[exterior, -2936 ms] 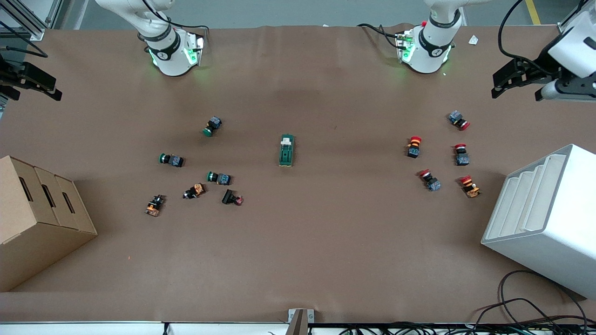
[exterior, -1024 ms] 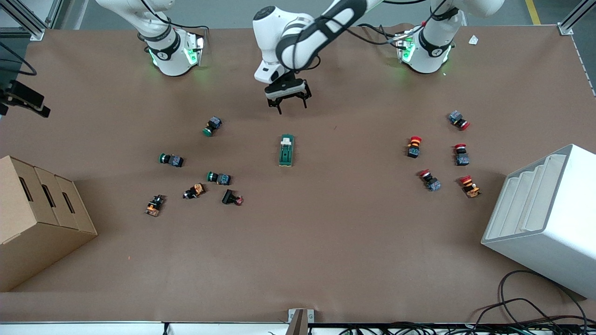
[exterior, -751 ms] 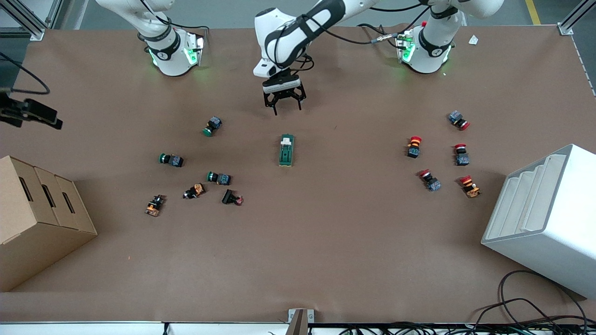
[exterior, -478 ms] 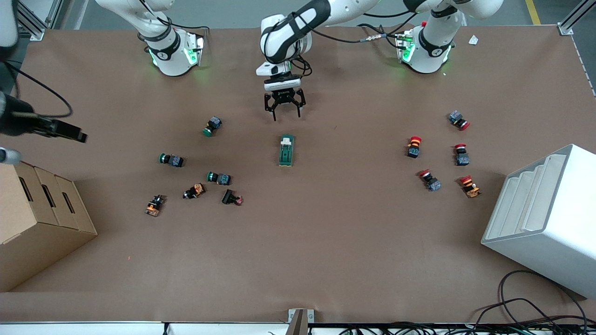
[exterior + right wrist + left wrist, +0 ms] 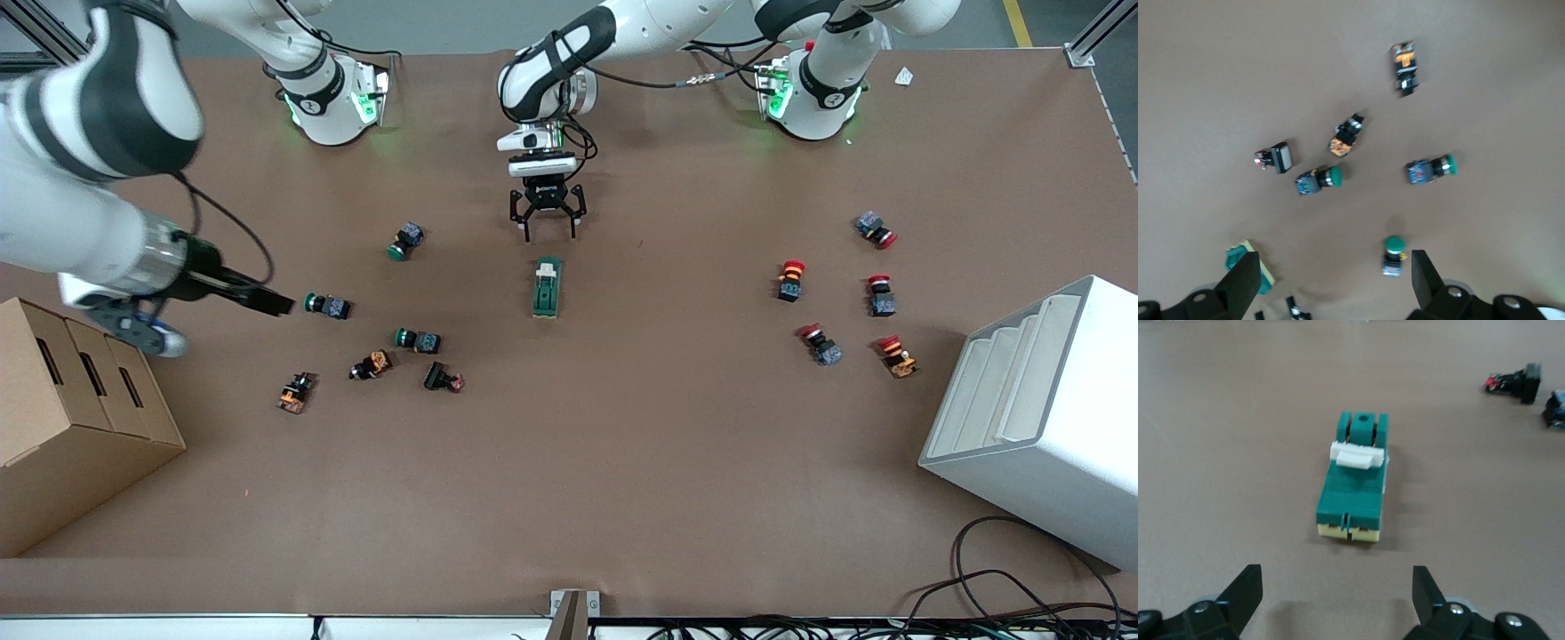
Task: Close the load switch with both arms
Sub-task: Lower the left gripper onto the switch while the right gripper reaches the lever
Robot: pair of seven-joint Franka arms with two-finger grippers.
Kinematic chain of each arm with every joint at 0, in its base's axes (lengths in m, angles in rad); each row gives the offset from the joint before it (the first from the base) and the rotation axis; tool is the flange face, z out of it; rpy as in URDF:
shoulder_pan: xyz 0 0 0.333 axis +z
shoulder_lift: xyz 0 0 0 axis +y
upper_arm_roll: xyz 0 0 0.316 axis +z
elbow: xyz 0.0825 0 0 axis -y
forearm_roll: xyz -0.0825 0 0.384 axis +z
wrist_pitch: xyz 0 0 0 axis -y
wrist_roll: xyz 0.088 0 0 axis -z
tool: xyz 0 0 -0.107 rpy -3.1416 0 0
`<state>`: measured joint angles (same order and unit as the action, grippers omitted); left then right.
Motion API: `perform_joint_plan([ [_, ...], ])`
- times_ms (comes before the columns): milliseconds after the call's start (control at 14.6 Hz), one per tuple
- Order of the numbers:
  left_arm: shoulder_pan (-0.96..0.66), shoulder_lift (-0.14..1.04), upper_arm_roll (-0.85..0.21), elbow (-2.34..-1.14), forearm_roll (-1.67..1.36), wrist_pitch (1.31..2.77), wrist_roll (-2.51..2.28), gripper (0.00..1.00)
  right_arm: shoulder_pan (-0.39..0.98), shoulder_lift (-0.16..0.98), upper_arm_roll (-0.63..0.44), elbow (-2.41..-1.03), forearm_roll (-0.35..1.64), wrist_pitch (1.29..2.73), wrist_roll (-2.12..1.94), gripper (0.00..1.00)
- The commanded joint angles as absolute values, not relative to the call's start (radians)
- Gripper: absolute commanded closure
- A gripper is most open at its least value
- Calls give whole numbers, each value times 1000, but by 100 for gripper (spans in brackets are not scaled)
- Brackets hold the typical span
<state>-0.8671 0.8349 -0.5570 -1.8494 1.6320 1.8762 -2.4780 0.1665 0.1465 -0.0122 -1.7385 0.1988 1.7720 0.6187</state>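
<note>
Approach step, no contact yet. Right gripper (image 5: 267, 303) is up over the green-capped push buttons (image 5: 327, 306) at the right arm's end of the table; wrist view shows its fingers (image 5: 1245, 283) spread, nothing between them. Load switch (image 5: 547, 287) lies mid-table, well apart from both button groups, white lever (image 5: 1359, 455) at the end farther from the front camera. Left gripper (image 5: 546, 227) is poised just above the table beside that lever end, fingers (image 5: 1426, 588) spread wide, empty. Red-capped push buttons (image 5: 791, 278) sit toward the left arm's end.

Judgement: next, left gripper needs to drop over the switch and brace the body; right must come down to the green-capped push buttons.
</note>
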Motion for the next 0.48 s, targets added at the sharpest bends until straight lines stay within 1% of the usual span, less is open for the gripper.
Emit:
perform_joint_plan([
  [0, -880, 818, -551, -1894, 1696, 1850, -2508, 1, 263, 127, -15, -1859, 229, 1920, 783, 0],
  [137, -885, 821, -551, -1920, 1762, 1842, -2558, 1, 348, 146, -17, -1937, 297, 2061, 900, 0],
  [410, -887, 845, -537, -1930, 1851, 1816, -2576, 1, 513, 205, -15, -2037, 336, 2290, 1017, 0],
])
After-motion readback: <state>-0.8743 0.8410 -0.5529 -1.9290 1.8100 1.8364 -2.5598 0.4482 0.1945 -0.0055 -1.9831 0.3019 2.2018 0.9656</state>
